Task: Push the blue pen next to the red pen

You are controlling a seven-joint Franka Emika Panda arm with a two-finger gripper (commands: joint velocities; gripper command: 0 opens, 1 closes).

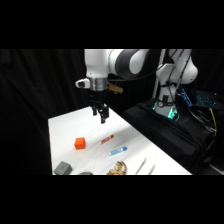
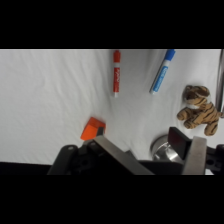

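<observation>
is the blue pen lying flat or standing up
Lying flat. The blue pen rests lengthwise on the white table, apart from the red pen, which also lies flat.

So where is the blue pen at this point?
In the side view the blue pen lies on the table's near half, apart from the red pen, with the toy tiger in front of it.

red pen, blue pen, well apart
</observation>
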